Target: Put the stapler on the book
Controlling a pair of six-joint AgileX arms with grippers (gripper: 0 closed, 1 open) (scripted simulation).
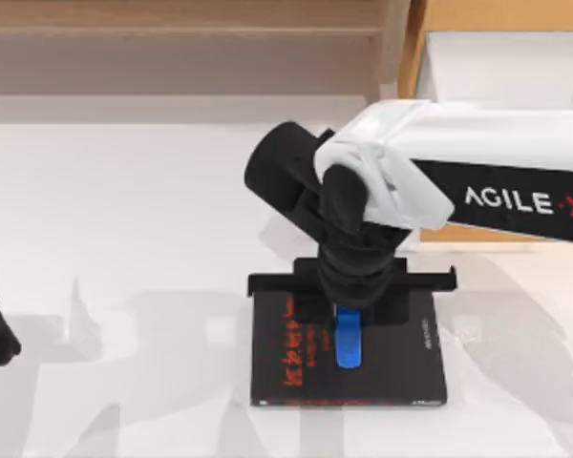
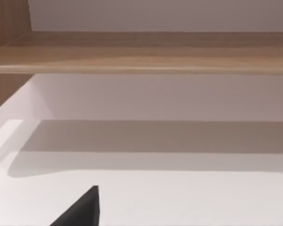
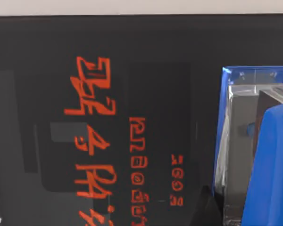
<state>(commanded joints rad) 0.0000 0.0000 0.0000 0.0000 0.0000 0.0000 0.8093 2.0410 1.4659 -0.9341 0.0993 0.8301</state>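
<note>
White table [image 1: 124,219] seen below, soft shadows cast across it; wooden shelf [image 1: 181,19] set along the far edge; wooden panel [image 1: 413,48] at far right; white wall [image 2: 155,14] behind.

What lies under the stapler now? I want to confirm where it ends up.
The stapler is over the book's black cover, beside the red lettering. The right gripper above it hides its far end, so whether it rests on the cover cannot be seen.

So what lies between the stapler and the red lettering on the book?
Only bare black cover of the book separates the stapler from the red lettering; the top view shows it.
</note>
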